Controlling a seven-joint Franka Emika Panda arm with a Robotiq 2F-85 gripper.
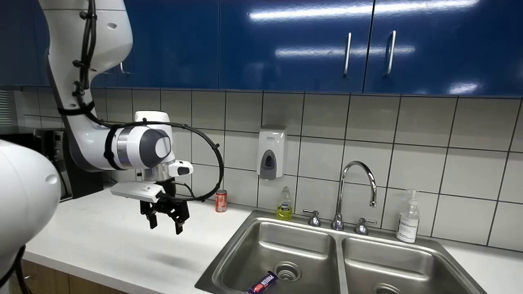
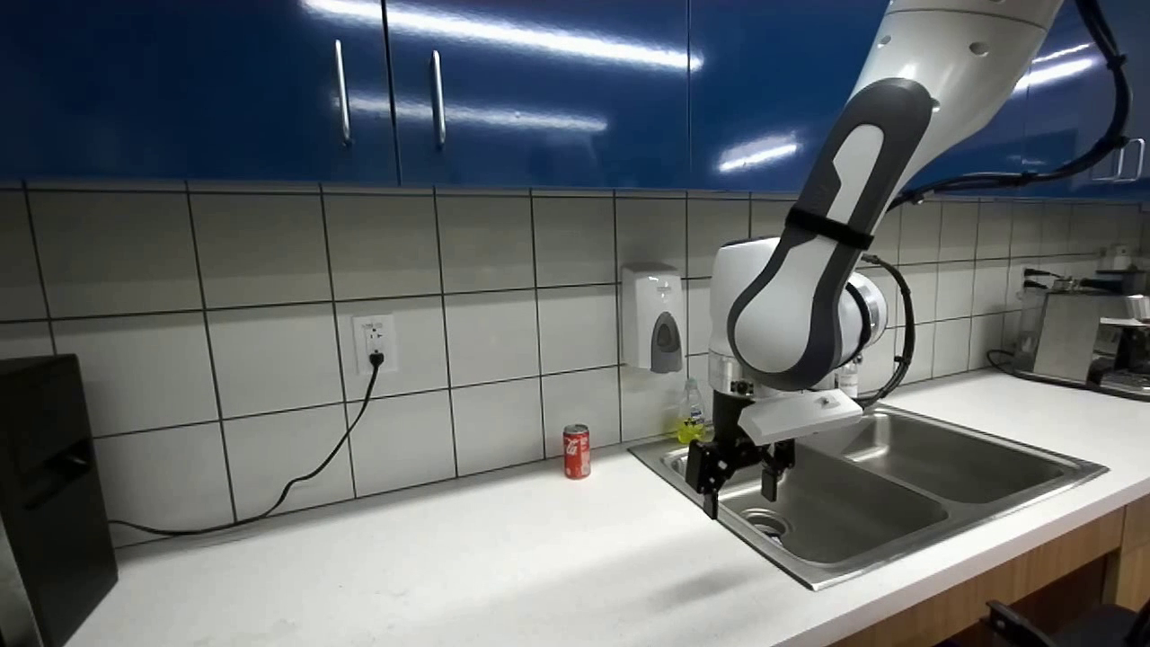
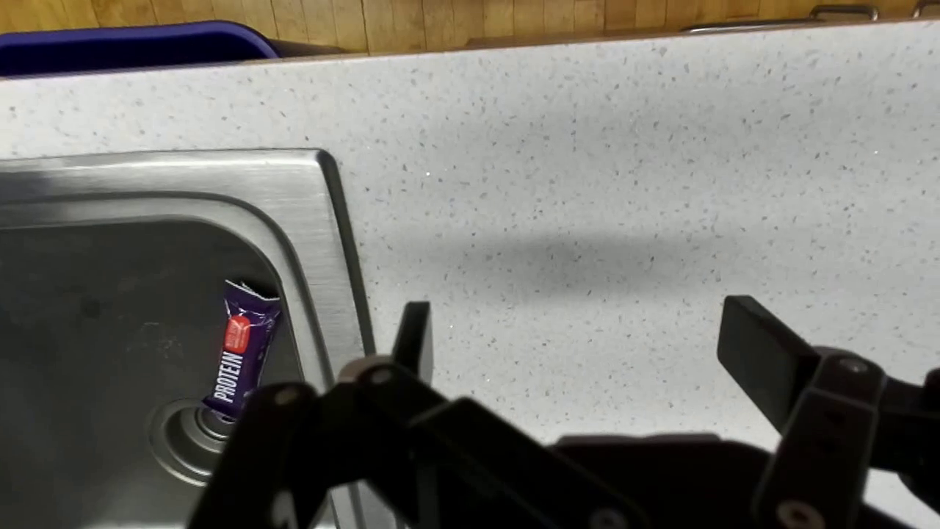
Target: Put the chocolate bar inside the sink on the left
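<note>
The chocolate bar, in a purple wrapper marked PROTEIN, lies in the left sink basin [image 1: 296, 237] beside the drain; the bar shows in an exterior view [image 1: 263, 282] and in the wrist view [image 3: 244, 349]. One end of it reaches over the drain's edge. In an exterior view [image 2: 862, 517] the basin shows, but I cannot clearly make out the bar. My gripper [image 1: 166, 227] is open and empty, pointing down above the white counter beside the basin's outer edge. The gripper also shows in an exterior view [image 2: 740, 505] and in the wrist view [image 3: 576, 330], with only counter between its fingers.
A red can [image 1: 221, 201] stands by the tiled wall. A yellow dish soap bottle [image 1: 284, 209], a tall faucet [image 1: 340, 200] and a white pump bottle [image 1: 408, 223] line the sink's back. The right basin [image 1: 388, 257] adjoins. A purple bin [image 3: 139, 48] is below the counter edge.
</note>
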